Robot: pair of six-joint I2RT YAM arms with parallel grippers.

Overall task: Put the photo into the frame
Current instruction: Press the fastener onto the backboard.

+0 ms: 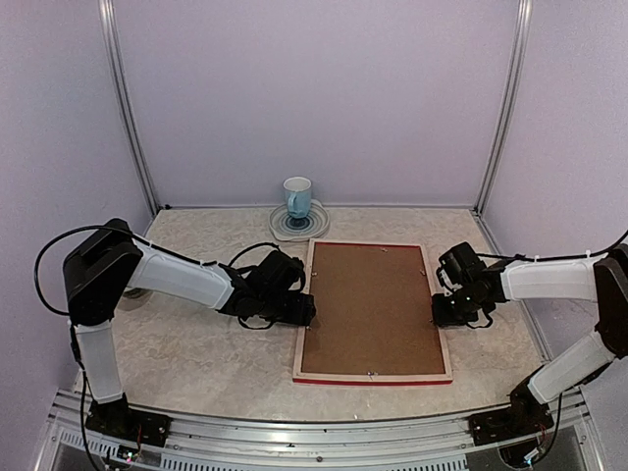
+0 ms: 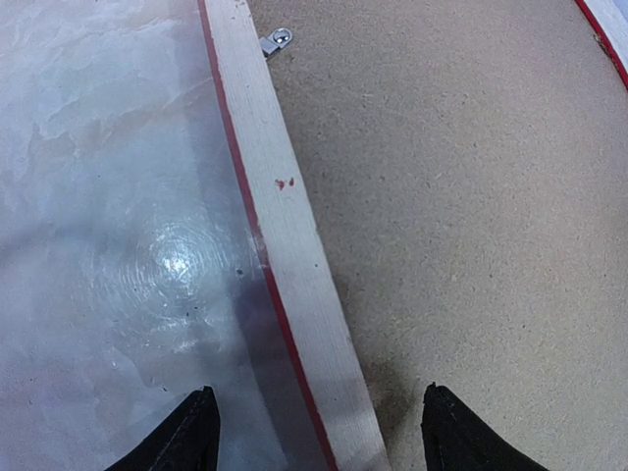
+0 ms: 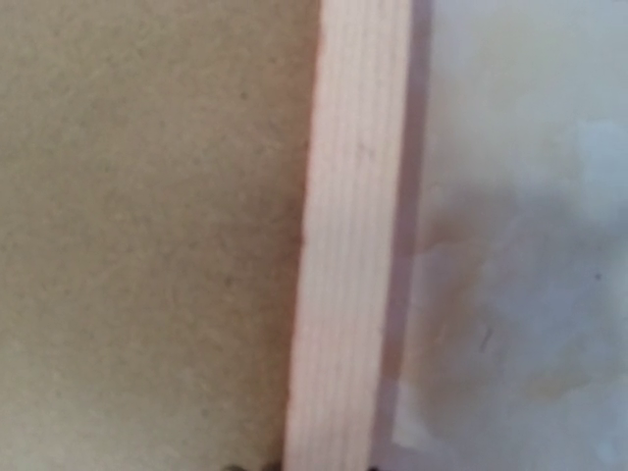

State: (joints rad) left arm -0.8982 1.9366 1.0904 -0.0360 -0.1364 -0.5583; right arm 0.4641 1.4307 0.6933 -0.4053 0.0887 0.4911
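Note:
The frame (image 1: 373, 377) lies face down on the table, pale wood reverse up with red edges, and a brown backing board (image 1: 371, 306) fills it. The photo is hidden. My left gripper (image 1: 306, 310) is open and straddles the frame's left rail (image 2: 285, 226): one fingertip (image 2: 191, 437) is over the table, the other over the board. My right gripper (image 1: 439, 316) is low at the right rail (image 3: 348, 245). Only its dark tips show at the bottom edge of the right wrist view, tight against both sides of the rail.
A white and blue cup (image 1: 297, 196) stands on a round saucer (image 1: 316, 227) at the back, just beyond the frame's far left corner. A small metal turn clip (image 2: 278, 40) sits on the board's left edge. Purple walls close in the table.

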